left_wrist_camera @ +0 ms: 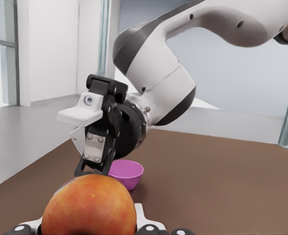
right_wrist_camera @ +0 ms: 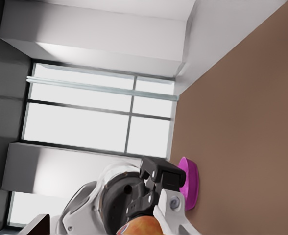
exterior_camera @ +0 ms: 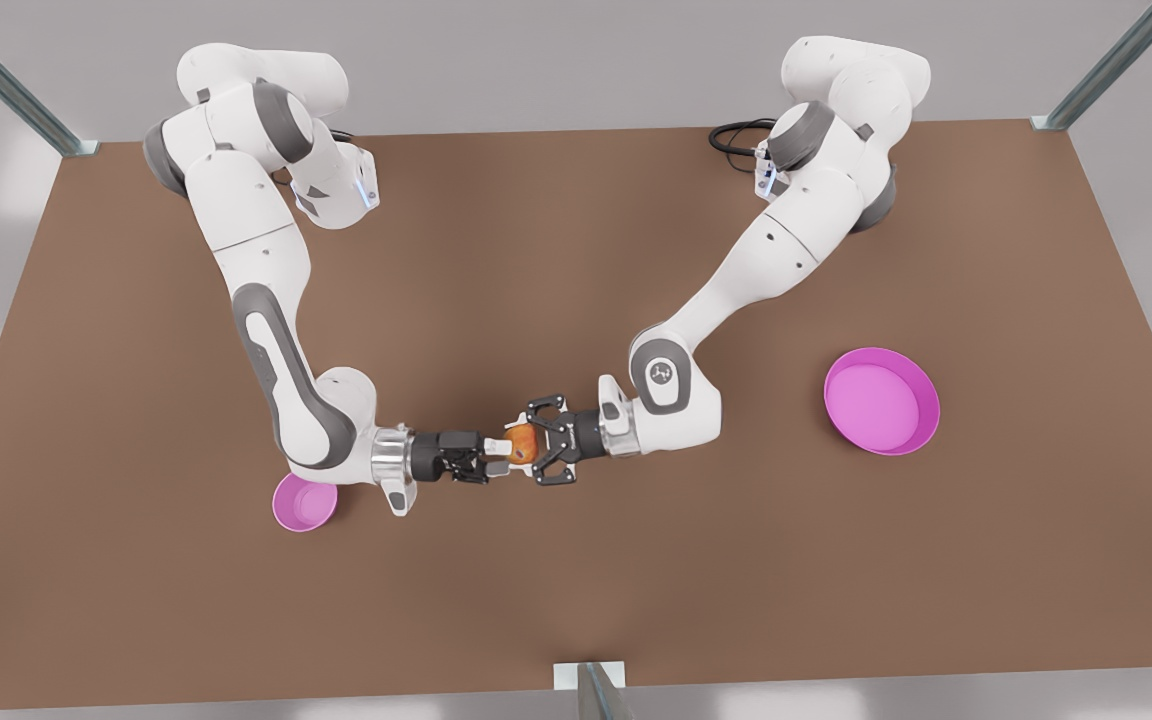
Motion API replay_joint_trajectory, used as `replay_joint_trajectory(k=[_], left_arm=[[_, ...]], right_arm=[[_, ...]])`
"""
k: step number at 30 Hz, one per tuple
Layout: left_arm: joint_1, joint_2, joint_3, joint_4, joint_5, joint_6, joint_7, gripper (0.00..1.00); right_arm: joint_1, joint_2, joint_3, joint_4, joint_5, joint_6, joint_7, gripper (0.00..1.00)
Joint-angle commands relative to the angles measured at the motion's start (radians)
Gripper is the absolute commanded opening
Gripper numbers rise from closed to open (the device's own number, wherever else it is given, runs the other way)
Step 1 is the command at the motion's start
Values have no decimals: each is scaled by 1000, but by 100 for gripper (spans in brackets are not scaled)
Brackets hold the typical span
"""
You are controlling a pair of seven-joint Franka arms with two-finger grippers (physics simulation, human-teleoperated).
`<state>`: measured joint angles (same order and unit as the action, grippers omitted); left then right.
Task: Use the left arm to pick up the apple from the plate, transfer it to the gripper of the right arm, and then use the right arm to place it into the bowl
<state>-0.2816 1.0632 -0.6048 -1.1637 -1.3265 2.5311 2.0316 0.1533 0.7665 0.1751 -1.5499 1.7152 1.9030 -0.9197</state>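
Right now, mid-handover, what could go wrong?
1. The apple hangs in the left claw above the bare table. Releasing before the right claw has it would probably drop it, and it could roll away.
2. The claws meet nose to nose, so a further advance might make them collide or knock the apple loose.
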Motion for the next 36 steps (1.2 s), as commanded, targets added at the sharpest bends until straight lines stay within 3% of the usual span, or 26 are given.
replay_joint_trajectory(k=[1, 23, 24, 26, 30, 32, 33, 36], left_arm=[[-1, -2, -1, 1, 4, 3, 156, 65], [-1, 3, 0, 1, 3, 3, 154, 68], [-1, 3, 0, 1, 3, 3, 154, 68], [-1, 3, 0, 1, 3, 3, 154, 68], [-1, 3, 0, 1, 3, 3, 154, 70], [-1, 3, 0, 1, 3, 3, 153, 93], [1, 3, 2, 1, 4, 3, 151, 99], [4, 4, 8, -1, 4, 3, 150, 99]], right_arm=[[-1, 0, -2, -1, -5, 2, -137, 100], [58, -1, 1, -22, -6, 65, -33, 100], [58, -1, 1, -22, -6, 65, -33, 97], [58, -1, 1, -22, -6, 65, -33, 75], [58, -1, 0, -19, -8, 65, -33, 60], [57, -1, 0, -19, -8, 65, -33, 60], [57, -1, 0, -19, -8, 65, -31, 60], [51, -1, 0, -19, -16, 64, -31, 60]])
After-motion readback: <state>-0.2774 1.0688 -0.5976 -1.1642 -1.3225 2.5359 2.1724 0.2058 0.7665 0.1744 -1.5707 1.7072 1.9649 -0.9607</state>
